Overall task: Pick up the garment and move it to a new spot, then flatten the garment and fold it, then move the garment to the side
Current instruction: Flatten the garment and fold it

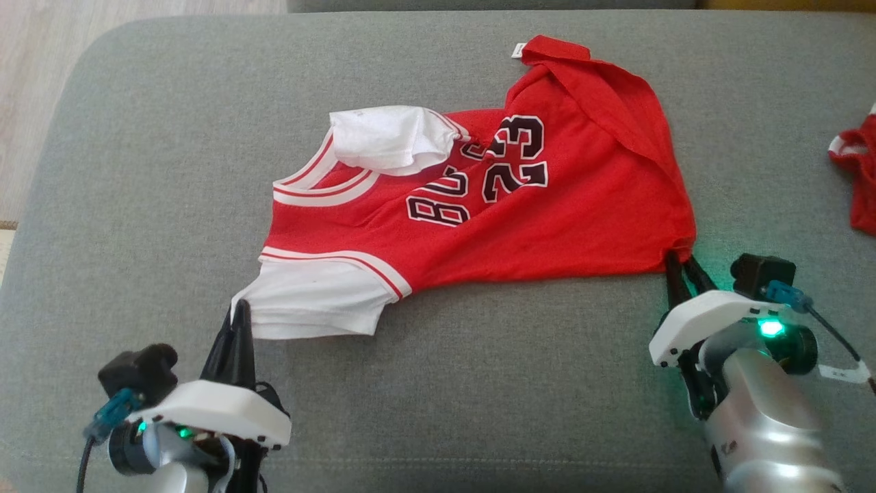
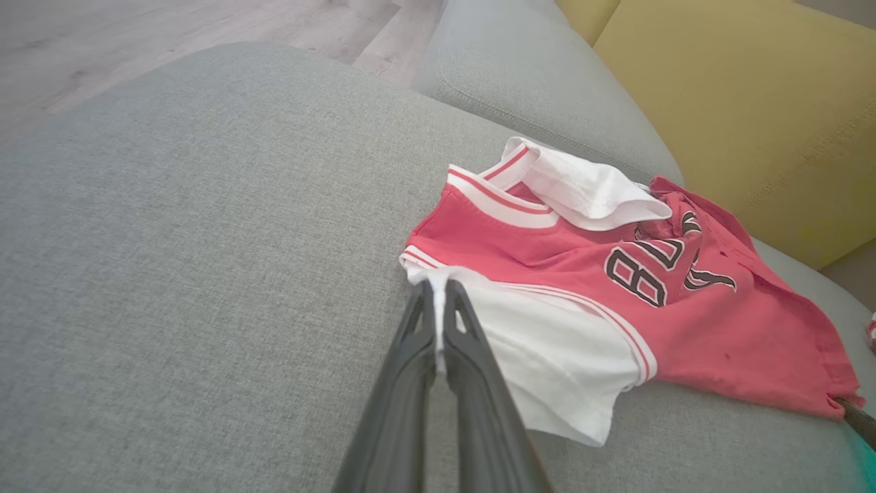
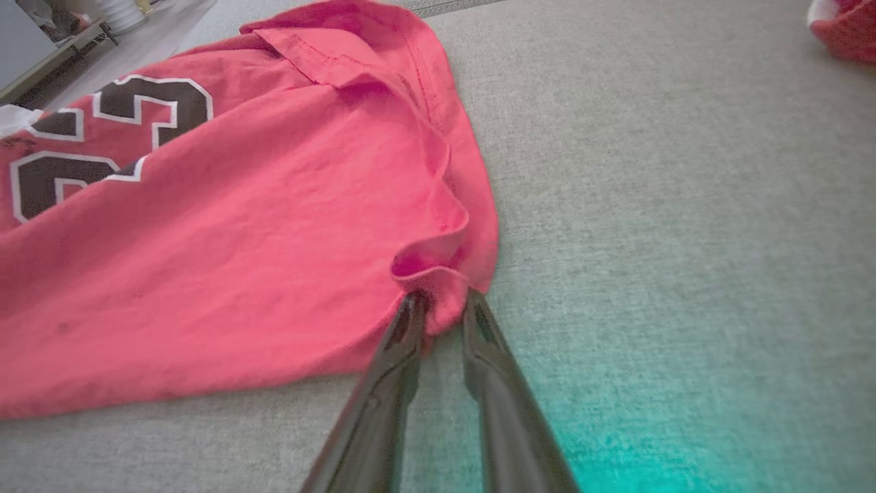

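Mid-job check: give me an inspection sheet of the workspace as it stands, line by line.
Surface: grey cushion, the jersey lies on it.
Job's things: red jersey, spread sideways, far hem folded over, one white sleeve flipped onto the chest.
Clutter: red-and-white cloth at the right edge, apart from the jersey.
Grippers: left gripper shut on the near white sleeve; right gripper pinching the near hem corner.
Cables: left wrist cable and right wrist cable, blue-plugged, clear of the fabric.
Surroundings: wood floor; yellow cushion behind.
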